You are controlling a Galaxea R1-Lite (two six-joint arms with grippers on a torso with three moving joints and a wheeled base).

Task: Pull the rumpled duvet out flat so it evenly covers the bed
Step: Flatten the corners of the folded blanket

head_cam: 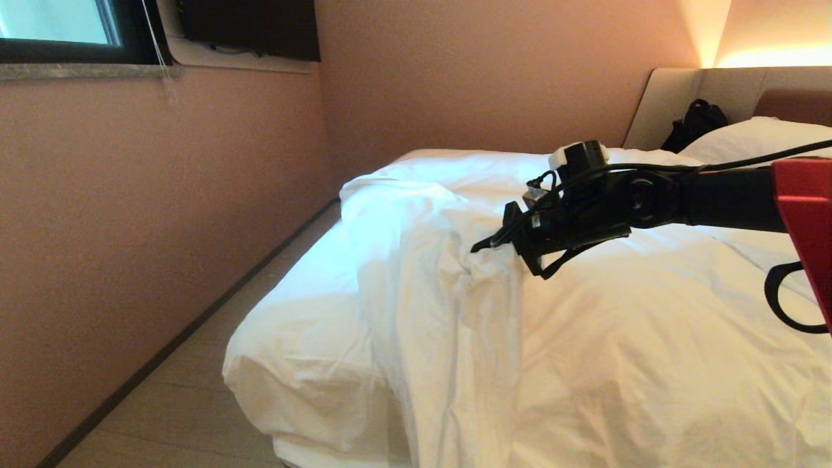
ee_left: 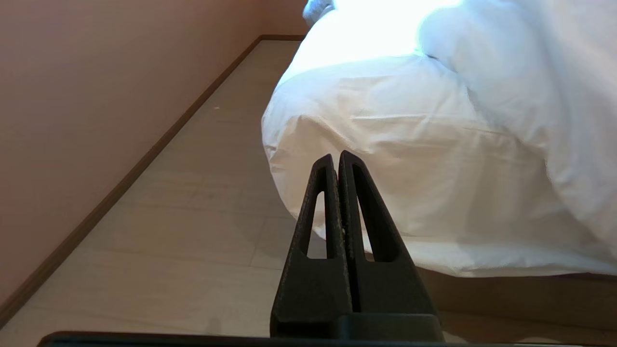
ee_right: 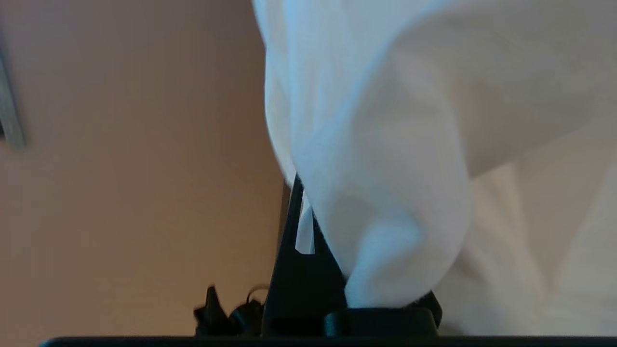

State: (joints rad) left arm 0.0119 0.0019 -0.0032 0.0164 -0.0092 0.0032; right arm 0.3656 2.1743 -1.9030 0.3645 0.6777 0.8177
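My right pincer (head_cam: 484, 246) is clenched on a fold of the duvet (head_cam: 617, 338), bunched at 9 o'clock on the bed (head_cam: 305, 364). It is soft, bulky, slippery; I grip deep. My left pincer (ee_left: 336, 159) hangs clenched, empty.

White duvet (head_cam: 585, 325) bunched, bed (head_cam: 299, 325) corner bare

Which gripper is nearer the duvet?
Right. The right gripper is shut on a fold of the duvet atop the bed. The left gripper hangs low beside the bed's corner, shut on nothing.
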